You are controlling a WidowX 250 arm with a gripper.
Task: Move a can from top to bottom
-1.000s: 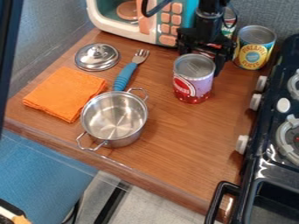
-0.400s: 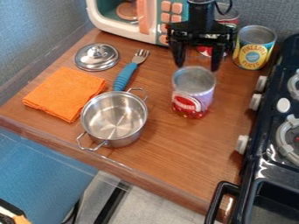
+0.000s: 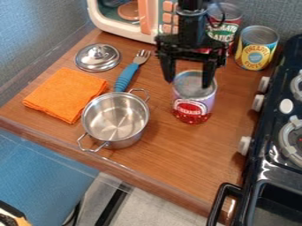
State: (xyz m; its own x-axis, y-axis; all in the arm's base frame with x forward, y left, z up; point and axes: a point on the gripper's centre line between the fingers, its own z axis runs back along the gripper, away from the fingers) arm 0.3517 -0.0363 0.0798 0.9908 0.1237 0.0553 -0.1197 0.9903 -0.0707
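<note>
Now the gripper (image 3: 189,84) hangs above centre, a little right of the middle, its 2 fingers spread wide and pointing down at the red can (image 3: 191,108). Nothing looks clamped between them: 1 tip is by the can's upper left edge, the other overlaps its top on the right. Whether either tip touches the metal, I cannot tell.

The red can stands upright on the counter (image 3: 194,154), right of centre and around mid-height in the frame. If this is the can meant, as its place under the gripper suggests, the job looks part done at best. It is nearer the bottom than the other 2 cans, but plenty of wood lies below it, so a further shift toward the lower edge may be left. How low counts as "bottom" is unclear.

Just left and lower is the pot (image 3: 115,140), with the fork (image 3: 125,78) above it, the cloth (image 3: 63,95) at left and the lid (image 3: 97,57) at upper left. The yellow can (image 3: 256,50) and the back can (image 3: 231,18) stand at upper right, and the stove (image 3: 286,88) runs down the right side.
</note>
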